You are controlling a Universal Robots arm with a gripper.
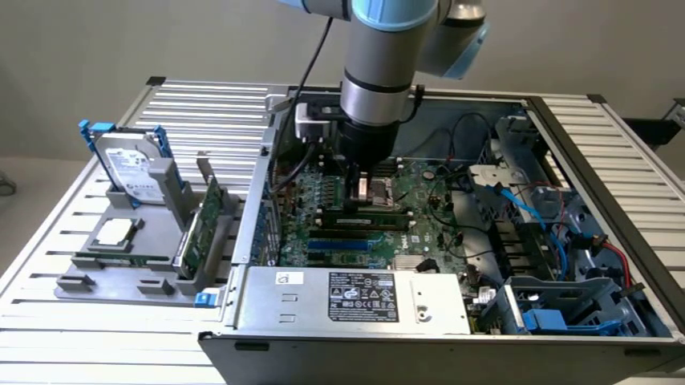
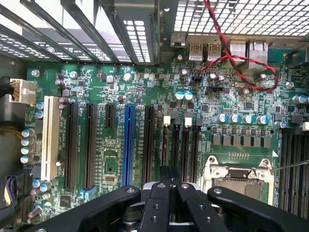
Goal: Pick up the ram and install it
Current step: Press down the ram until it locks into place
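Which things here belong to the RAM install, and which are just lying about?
Job in hand:
ram, apparently the thin green stick standing in a memory slot
gripper, over the motherboard
memory slots

Lying about:
hard drive with blue rails
expansion card
power supply

An open computer case (image 1: pixel 450 241) lies on a slatted metal table (image 1: pixel 64 321); its green motherboard (image 2: pixel 159 96) carries a blue expansion slot (image 2: pixel 127 145), a white slot (image 2: pixel 47 137) and a silver CPU socket (image 2: pixel 239 176); red wires (image 2: pixel 231 63) loop near the rear ports; a hard drive (image 1: pixel 134 172) with blue rails stands in a grey holder (image 1: pixel 118 273) beside a green expansion card (image 1: pixel 204 228).
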